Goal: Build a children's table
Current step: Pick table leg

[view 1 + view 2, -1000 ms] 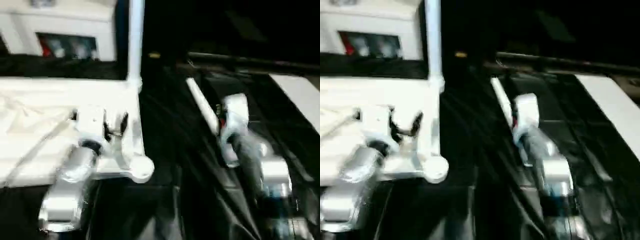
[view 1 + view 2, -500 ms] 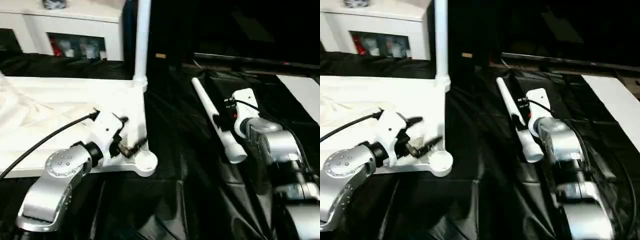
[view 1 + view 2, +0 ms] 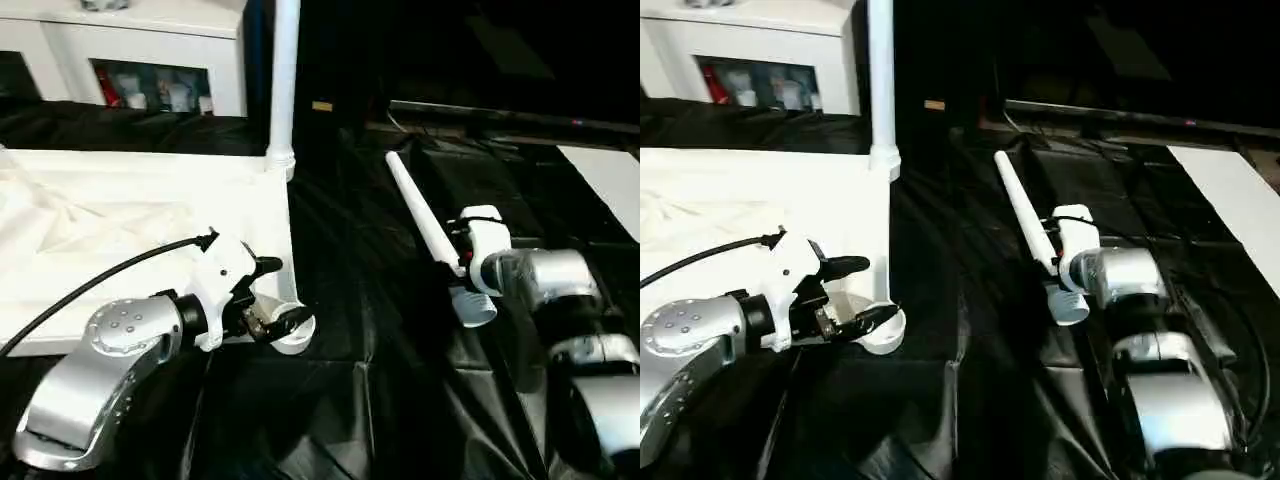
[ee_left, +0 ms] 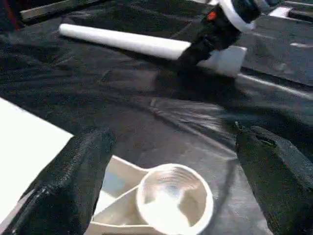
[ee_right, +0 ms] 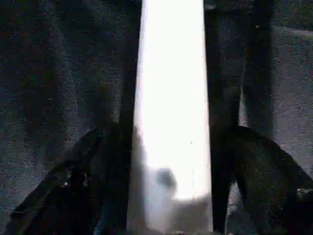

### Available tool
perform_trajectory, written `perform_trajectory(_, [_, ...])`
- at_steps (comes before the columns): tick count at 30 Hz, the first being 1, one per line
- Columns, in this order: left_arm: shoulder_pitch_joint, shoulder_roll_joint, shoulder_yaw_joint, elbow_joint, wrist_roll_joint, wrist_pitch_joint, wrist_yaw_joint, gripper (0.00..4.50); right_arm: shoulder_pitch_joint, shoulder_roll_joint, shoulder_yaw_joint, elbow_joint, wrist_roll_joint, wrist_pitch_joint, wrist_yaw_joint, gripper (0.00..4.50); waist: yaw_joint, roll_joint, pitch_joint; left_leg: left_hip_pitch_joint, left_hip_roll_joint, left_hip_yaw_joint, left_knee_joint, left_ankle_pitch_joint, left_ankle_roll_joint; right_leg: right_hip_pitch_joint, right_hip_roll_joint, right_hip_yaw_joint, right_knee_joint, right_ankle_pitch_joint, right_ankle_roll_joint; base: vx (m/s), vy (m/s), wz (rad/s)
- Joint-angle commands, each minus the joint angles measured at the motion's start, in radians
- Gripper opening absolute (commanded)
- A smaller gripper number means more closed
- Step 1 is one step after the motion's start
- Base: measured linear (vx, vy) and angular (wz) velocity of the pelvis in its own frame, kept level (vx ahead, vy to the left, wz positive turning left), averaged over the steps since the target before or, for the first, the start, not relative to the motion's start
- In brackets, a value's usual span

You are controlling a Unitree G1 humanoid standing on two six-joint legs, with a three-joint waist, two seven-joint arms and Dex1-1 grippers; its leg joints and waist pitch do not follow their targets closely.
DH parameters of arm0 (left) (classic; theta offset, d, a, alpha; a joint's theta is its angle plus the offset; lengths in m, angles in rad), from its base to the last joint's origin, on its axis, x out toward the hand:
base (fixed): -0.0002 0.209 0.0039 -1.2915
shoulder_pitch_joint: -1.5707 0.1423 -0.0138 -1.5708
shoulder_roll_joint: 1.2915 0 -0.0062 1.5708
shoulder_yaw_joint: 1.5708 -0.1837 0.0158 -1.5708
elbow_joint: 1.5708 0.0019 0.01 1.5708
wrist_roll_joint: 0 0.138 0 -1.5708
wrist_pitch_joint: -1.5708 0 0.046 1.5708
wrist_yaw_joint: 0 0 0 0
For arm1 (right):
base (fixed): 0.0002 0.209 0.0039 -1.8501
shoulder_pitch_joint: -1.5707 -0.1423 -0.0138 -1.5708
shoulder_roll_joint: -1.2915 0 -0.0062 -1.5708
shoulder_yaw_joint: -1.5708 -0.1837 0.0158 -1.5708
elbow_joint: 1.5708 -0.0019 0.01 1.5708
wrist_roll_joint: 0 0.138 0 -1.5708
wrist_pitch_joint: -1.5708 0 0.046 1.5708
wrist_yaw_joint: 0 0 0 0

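The white tabletop (image 3: 140, 190) lies underside up at the left, with one leg (image 3: 284, 70) standing upright in its far right corner socket. My left gripper (image 3: 285, 292) is open, one finger on each side of the empty near right corner socket (image 4: 173, 203), not touching it. A loose leg (image 3: 425, 222) lies on the black cloth to the right. My right gripper (image 5: 173, 132) is down over its near end, open, with the fingers (image 5: 83, 181) close on either side of the tube. That gripper (image 4: 208, 41) also shows in the left wrist view.
A white cabinet with glass doors (image 3: 150, 60) stands at the back left. A flat white panel (image 3: 610, 175) lies at the far right. Wrinkled black cloth (image 3: 350, 400) covers the work surface. A black cable (image 3: 100, 285) runs from my left arm across the tabletop.
The camera has steadied and shifted. My left gripper has moved from over the tabletop to straddle the near corner socket. My right gripper has settled lower over the loose leg, its fingers starting to narrow.
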Motion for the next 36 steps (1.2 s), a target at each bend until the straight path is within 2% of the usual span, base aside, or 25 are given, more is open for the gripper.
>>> perform_trajectory(1, [-0.022,0.011,-0.012,-0.018,-0.019,0.020,-0.013,4.50,-0.008,-0.015,-0.009,0.044,0.003,0.007,0.012,3.47,0.003,0.018,-0.056,0.017,0.052,-0.011,-0.077,-0.123,-0.053,0.037,-0.085,0.044,-0.071,-0.063,-0.221,0.000,0.000,0.00])
perform_trajectory(7, [-0.031,0.029,-0.022,-0.006,-0.025,0.018,-0.046,4.50,-0.010,-0.022,-0.001,0.067,-0.006,-0.009,0.016,3.00,0.004,0.018,-0.058,0.015,0.051,-0.011,-0.077,-0.115,-0.060,0.038,-0.085,0.042,-0.071,-0.053,-0.213,0.000,0.000,0.00])
perform_trajectory(8, [-0.032,0.042,-0.033,-0.002,-0.029,0.017,-0.062,4.50,-0.008,-0.024,-0.010,0.071,-0.004,-0.008,0.013,2.79,0.003,0.020,-0.058,0.015,0.051,-0.012,-0.077,-0.110,-0.060,0.038,-0.084,0.042,-0.070,-0.047,-0.213,0.000,0.000,0.00])
perform_trajectory(13, [-0.043,0.054,-0.053,0.000,-0.038,0.015,-0.085,4.50,-0.008,-0.031,-0.039,0.079,0.019,0.000,0.004,2.35,0.002,0.023,-0.059,0.015,0.051,-0.011,-0.077,-0.110,-0.063,0.039,-0.083,0.041,-0.069,-0.029,-0.219,0.000,0.000,0.00])
perform_trajectory(14, [-0.048,0.049,-0.052,0.004,-0.042,0.017,-0.083,4.50,-0.007,-0.034,-0.059,0.082,0.030,-0.002,-0.009,2.27,0.003,0.028,-0.059,0.015,0.051,-0.012,-0.077,-0.111,-0.066,0.039,-0.083,0.042,-0.068,-0.026,-0.221,0.000,0.000,0.00])
perform_trajectory(19, [-0.074,0.006,-0.036,0.029,-0.056,0.015,-0.057,4.50,0.011,-0.034,-0.142,0.047,0.086,-0.034,-0.033,1.92,0.003,0.031,-0.060,0.015,0.050,-0.011,-0.076,-0.121,-0.070,0.042,-0.082,0.042,-0.069,-0.012,-0.227,0.000,0.000,0.00])
perform_trajectory(21, [-0.112,-0.059,-0.014,0.078,-0.047,-0.001,0.010,4.50,0.046,-0.014,-0.244,-0.045,0.178,-0.122,-0.005,1.89,0.005,0.037,-0.061,0.016,0.051,-0.012,-0.075,-0.124,-0.067,0.043,-0.083,0.041,-0.069,0.008,-0.230,0.000,0.000,0.00])
perform_trajectory(22, [-0.126,-0.079,-0.008,0.096,-0.042,-0.010,0.035,4.50,0.057,-0.006,-0.277,-0.077,0.210,-0.149,0.010,1.88,0.005,0.032,-0.061,0.012,0.050,-0.010,-0.076,-0.122,-0.059,0.048,-0.083,0.043,-0.072,0.015,-0.225,0.000,0.000,0.00])
perform_trajectory(23, [-0.156,-0.131,0.015,0.131,-0.046,-0.007,0.090,4.50,0.077,0.009,-0.317,-0.137,0.257,-0.184,0.047,1.86,0.006,0.031,-0.062,0.012,0.052,-0.008,-0.074,-0.111,-0.046,0.051,-0.083,0.045,-0.070,0.042,-0.230,0.000,0.000,0.00])
perform_trajectory(24, [-0.186,-0.180,0.038,0.163,-0.055,0.001,0.140,4.50,0.095,0.024,-0.348,-0.194,0.301,-0.199,0.084,1.86,0.008,0.034,-0.067,0.011,0.051,-0.012,-0.072,-0.081,-0.029,0.054,-0.086,0.043,-0.064,0.072,-0.243,0.000,0.000,0.00])
perform_trajectory(25, [-0.204,-0.208,0.052,0.180,-0.063,0.008,0.165,4.50,0.105,0.032,-0.365,-0.227,0.327,-0.196,0.106,1.86,0.009,0.031,-0.063,0.009,0.049,-0.009,-0.072,-0.074,-0.017,0.056,-0.083,0.045,-0.068,0.083,-0.241,0.000,0.000,0.00])
perform_trajectory(26, [-0.257,-0.285,0.090,0.212,-0.105,0.040,0.221,4.50,0.136,0.064,-0.406,-0.338,0.418,-0.177,0.180,1.86,0.011,0.032,-0.065,0.008,0.051,-0.012,-0.071,-0.058,-0.002,0.057,-0.087,0.043,-0.066,0.092,-0.253,0.000,0.000,0.00])
perform_trajectory(27, [-0.279,-0.318,0.106,0.222,-0.129,0.057,0.241,4.50,0.152,0.080,-0.423,-0.391,0.461,-0.170,0.217,1.86,0.017,0.033,-0.067,0.008,0.050,-0.010,-0.068,-0.051,0.014,0.058,-0.089,0.044,-0.066,0.098,-0.258,0.000,0.000,0.00])
perform_trajectory(29, [-0.286,-0.329,0.111,0.224,-0.138,0.064,0.246,4.50,0.157,0.084,-0.426,-0.409,0.476,-0.166,0.231,1.85,0.017,0.030,-0.065,0.003,0.052,-0.015,-0.071,-0.029,0.035,0.059,-0.090,0.040,-0.066,0.093,-0.264,0.000,0.000,0.00])
perform_trajectory(30, [-0.324,-0.383,0.136,0.237,-0.185,0.106,0.275,4.50,0.187,0.110,-0.443,-0.517,0.571,-0.116,0.303,1.85,0.018,0.024,-0.063,0.007,0.051,-0.009,-0.068,-0.037,0.043,0.055,-0.089,0.042,-0.071,0.066,-0.265,0.000,0.000,0.00])
perform_trajectory(31, [-0.337,-0.399,0.143,0.243,-0.201,0.113,0.280,4.50,0.194,0.115,-0.443,-0.544,0.594,-0.100,0.320,1.85,0.022,0.028,-0.063,0.009,0.049,-0.008,-0.066,-0.035,0.048,0.056,-0.089,0.044,-0.071,0.065,-0.264,0.000,0.000,0.00])
perform_trajectory(32, [-0.381,-0.455,0.169,0.267,-0.259,0.150,0.305,4.50,0.219,0.129,-0.438,-0.628,0.666,-0.052,0.372,1.85,0.028,0.028,-0.061,0.008,0.051,-0.010,-0.068,-0.033,0.058,0.054,-0.089,0.042,-0.074,0.049,-0.262,0.000,0.000,0.00])
perform_trajectory(34, [-0.430,-0.508,0.199,0.305,-0.308,0.181,0.336,4.50,0.237,0.134,-0.413,-0.681,0.704,-0.029,0.407,1.85,0.032,0.025,-0.062,0.009,0.053,-0.011,-0.068,-0.025,0.064,0.053,-0.090,0.040,-0.075,0.035,-0.262,0.000,0.000,0.00])
perform_trajectory(36, [-0.453,-0.535,0.217,0.328,-0.335,0.192,0.353,4.50,0.252,0.136,-0.395,-0.711,0.730,-0.019,0.417,1.85,0.034,0.024,-0.059,0.010,0.053,-0.011,-0.070,-0.046,0.051,0.050,-0.092,0.040,-0.083,-0.034,-0.253,0.000,0.000,0.00])
